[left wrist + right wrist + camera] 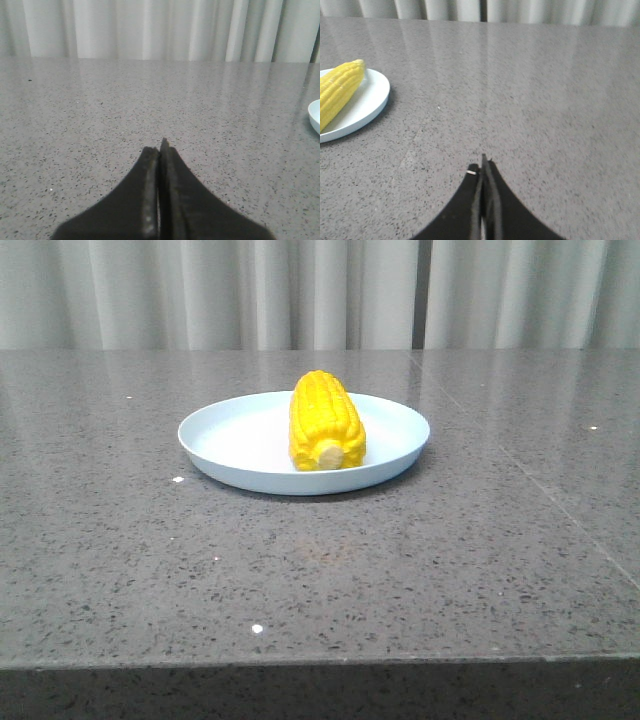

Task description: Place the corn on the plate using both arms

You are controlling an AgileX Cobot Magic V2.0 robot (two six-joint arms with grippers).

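Note:
The yellow corn (326,423) lies on the pale blue plate (230,436) at the table's middle, its pale stub end toward the front. In the right wrist view the corn (339,90) and the plate (370,97) show off to one side, well away from my right gripper (483,164), which is shut and empty over bare table. My left gripper (160,146) is shut and empty over bare table; only a sliver of the plate's rim (314,115) shows at that view's edge. Neither arm shows in the front view.
The grey speckled stone table (320,570) stretches around the plate, its front edge near the bottom of the front view. Pale curtains (320,290) hang behind the table's far edge.

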